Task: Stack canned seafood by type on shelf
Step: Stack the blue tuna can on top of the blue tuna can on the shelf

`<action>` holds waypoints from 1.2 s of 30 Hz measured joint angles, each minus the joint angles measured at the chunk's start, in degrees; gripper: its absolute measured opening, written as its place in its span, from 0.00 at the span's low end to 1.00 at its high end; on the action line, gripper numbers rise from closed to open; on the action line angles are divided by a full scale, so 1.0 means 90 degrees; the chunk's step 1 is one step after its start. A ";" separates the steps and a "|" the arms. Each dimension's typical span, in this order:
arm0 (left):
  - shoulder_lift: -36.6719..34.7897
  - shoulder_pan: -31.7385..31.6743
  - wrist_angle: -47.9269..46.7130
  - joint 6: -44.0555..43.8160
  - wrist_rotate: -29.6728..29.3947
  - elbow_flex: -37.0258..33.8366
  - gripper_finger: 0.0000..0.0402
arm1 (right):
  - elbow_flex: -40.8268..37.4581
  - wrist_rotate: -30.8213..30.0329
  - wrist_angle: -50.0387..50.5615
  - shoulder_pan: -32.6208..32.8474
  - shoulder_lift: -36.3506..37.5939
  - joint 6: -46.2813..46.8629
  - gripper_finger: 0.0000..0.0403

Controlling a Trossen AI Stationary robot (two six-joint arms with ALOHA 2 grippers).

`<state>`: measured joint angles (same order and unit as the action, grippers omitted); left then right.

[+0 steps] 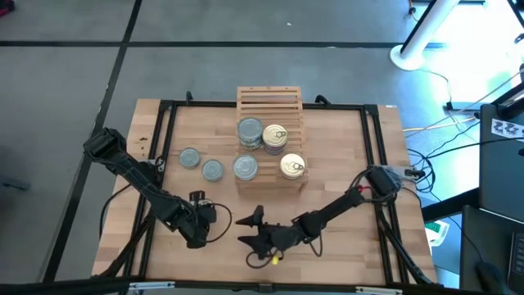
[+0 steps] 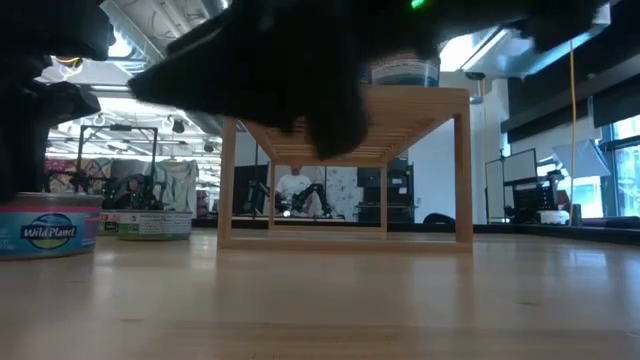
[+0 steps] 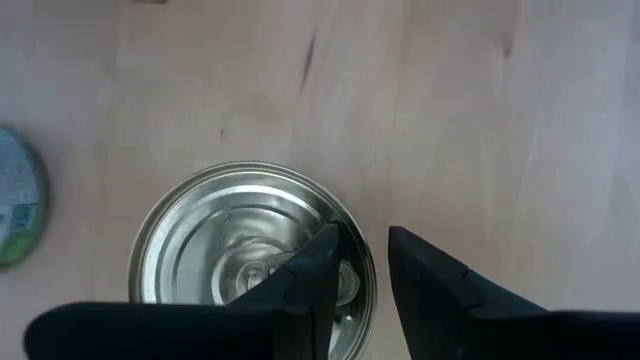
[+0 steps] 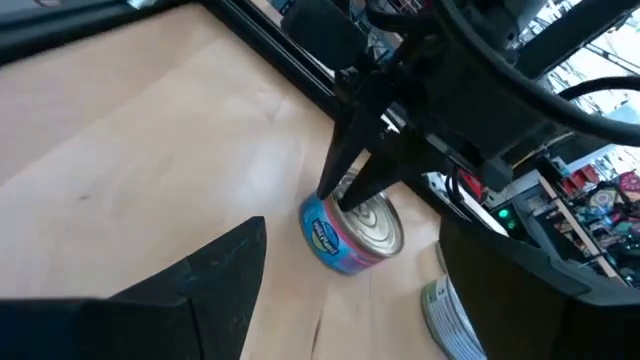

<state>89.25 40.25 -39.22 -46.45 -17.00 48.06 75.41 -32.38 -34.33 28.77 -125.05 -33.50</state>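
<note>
The slatted wooden shelf [image 1: 270, 102] bears two grey-blue tins [image 1: 250, 131] [image 1: 246, 167] and two golden tins [image 1: 275, 138] [image 1: 292, 166]. Two more grey-blue tins [image 1: 190, 158] [image 1: 213, 170] stand on the tabletop left of it. My left gripper [image 3: 362, 265] is near the table's front, closing on a shiny-topped tin [image 3: 240, 250] with a blue and pink label [image 4: 330, 240]. This tin is hidden under the gripper in the high view. My right gripper [image 1: 248, 230] is open and empty, just right of the left one. My left gripper has the shiny tin's rim [image 3: 366, 285] between its two fingers. One finger [image 3: 310, 270] is over the top inside the rim and the other [image 3: 430, 275] is outside the wall. The fingers come from above, pointing down. The tin's bottom rests on the table [image 2: 45, 250].
A black frame [image 1: 168, 123] runs round the working area. The shelf also shows in the low view [image 2: 345, 110], with a tin on top [image 2: 405, 72]. A green-labelled tin [image 3: 15, 200] stands close beside the blue and pink one. Bare tabletop [image 1: 344, 172] lies right of the shelf.
</note>
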 joint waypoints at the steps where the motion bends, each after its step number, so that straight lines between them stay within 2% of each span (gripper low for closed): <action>1: 0.0000 -0.0002 -0.0083 0.0007 -0.0010 0.0002 0.22 | 0.0075 0.0009 0.0000 -0.0047 -0.0070 0.0000 0.74; 8: 0.0000 -0.0036 -0.0775 -0.0001 -0.0157 0.0006 0.15 | 0.0204 0.0333 0.0006 -0.0344 -0.0219 0.0007 0.74; 15: 0.0000 -0.0036 -0.0998 -0.0132 -0.0233 0.0006 0.13 | 0.0204 0.0381 0.0017 -0.0473 -0.0219 0.0012 0.74; 23: 0.0000 -0.0032 -0.1012 -0.0156 -0.0270 0.0006 0.08 | 0.0204 0.0415 0.0020 -0.0444 -0.0219 0.0017 0.74; 28: -0.0002 -0.0029 -0.0993 -0.0156 -0.0343 0.0006 0.01 | 0.0204 0.0921 0.0193 -0.0476 -0.0219 0.0022 0.74; 36: 0.0027 -0.0036 -0.0961 -0.0156 -0.0363 0.0180 0.00 | 0.0204 0.0898 0.0222 -0.0534 -0.0219 0.0005 0.74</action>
<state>89.49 39.92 -47.87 -47.86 -20.27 49.68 77.25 -24.30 -32.33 23.96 -127.02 -33.45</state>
